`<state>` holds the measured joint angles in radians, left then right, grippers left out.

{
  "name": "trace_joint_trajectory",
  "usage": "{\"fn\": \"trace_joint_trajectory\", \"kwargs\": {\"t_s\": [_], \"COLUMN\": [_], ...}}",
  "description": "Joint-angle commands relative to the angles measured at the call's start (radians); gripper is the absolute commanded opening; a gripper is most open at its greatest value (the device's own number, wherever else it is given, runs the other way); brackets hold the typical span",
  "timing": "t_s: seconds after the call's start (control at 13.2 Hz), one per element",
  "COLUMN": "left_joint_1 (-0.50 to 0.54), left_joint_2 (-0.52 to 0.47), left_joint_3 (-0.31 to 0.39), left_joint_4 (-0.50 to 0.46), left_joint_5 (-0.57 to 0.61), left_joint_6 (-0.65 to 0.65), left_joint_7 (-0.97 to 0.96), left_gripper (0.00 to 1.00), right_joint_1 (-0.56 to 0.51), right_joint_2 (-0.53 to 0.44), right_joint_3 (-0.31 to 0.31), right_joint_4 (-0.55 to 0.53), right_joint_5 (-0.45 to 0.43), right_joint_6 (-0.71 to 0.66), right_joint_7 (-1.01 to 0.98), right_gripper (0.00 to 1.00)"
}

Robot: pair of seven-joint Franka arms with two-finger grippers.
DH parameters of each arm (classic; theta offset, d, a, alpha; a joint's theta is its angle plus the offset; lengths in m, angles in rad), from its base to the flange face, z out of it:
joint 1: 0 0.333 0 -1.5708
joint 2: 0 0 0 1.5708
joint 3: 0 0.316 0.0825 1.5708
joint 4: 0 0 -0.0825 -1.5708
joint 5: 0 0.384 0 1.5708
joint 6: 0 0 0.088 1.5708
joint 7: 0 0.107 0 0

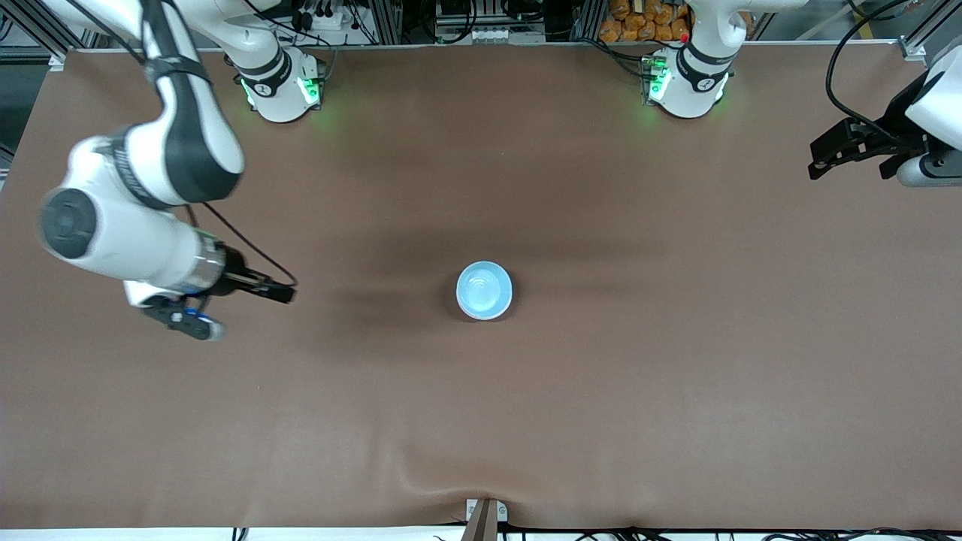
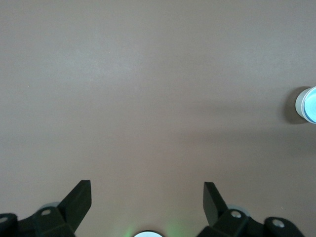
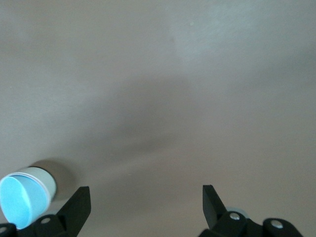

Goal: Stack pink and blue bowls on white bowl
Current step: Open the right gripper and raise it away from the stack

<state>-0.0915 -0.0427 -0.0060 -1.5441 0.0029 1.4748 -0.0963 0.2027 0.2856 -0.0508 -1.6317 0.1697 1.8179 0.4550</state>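
The brown table carries a single stack of bowls near its middle, about midway between the two arms' ends, and nothing else on the cloth. From above the stack reads as one round shape with the blue bowl on top, its light sky-blue inside facing up. The right wrist view gives a slanted look at the side of the stack: a pale white wall shows below the blue bowl's rim, so the white bowl seems to sit at the bottom. No pink bowl can be made out in any view — it is either nested out of sight between the other two or not there, and the pictures do not settle which. Judged from how things lie, the stacking looks finished, or nearly so; nothing loose remains to be picked up.

Both arms are clear of the stack. The right gripper hangs over bare table toward the right arm's end, its fingers spread wide and holding nothing — its wrist view shows only cloth between the two black fingertips. The left gripper waits over the left arm's end of the table, fingers likewise wide apart and empty, touching nothing.
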Motion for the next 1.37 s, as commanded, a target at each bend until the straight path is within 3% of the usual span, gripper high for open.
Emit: {"fn": "trace_joint_trajectory", "kwargs": {"t_s": [0.0,0.23,0.38,0.76,1.29], "left_joint_1": [-0.001,-0.001,-0.002,-0.004,-0.002], "left_joint_2": [0.003,0.003,0.003,0.004,0.004], "left_joint_3": [0.001,0.001,0.001,0.001,0.001], "left_joint_4": [0.012,0.012,0.012,0.012,0.012], "left_joint_5": [-0.014,-0.014,-0.014,-0.014,-0.014], "left_joint_6": [-0.005,-0.005,-0.005,-0.005,-0.005], "left_joint_7": [0.017,0.017,0.015,0.015,0.017], "left_gripper": [1.00,1.00,1.00,1.00,1.00], "right_joint_1": [-0.107,-0.134,-0.137,-0.200,-0.215], "right_joint_2": [-0.152,-0.268,-0.302,-0.304,-0.304], "right_joint_3": [0.017,0.019,0.022,0.035,0.035], "right_joint_4": [-0.094,-0.102,-0.093,0.055,0.070], "right_joint_5": [-0.025,-0.123,-0.142,-0.147,-0.147], "right_joint_6": [-0.051,-0.107,-0.133,-0.317,-0.350], "right_joint_7": [-0.183,-0.286,-0.346,-0.432,-0.434], "right_gripper": [1.00,1.00,1.00,1.00,1.00]}}
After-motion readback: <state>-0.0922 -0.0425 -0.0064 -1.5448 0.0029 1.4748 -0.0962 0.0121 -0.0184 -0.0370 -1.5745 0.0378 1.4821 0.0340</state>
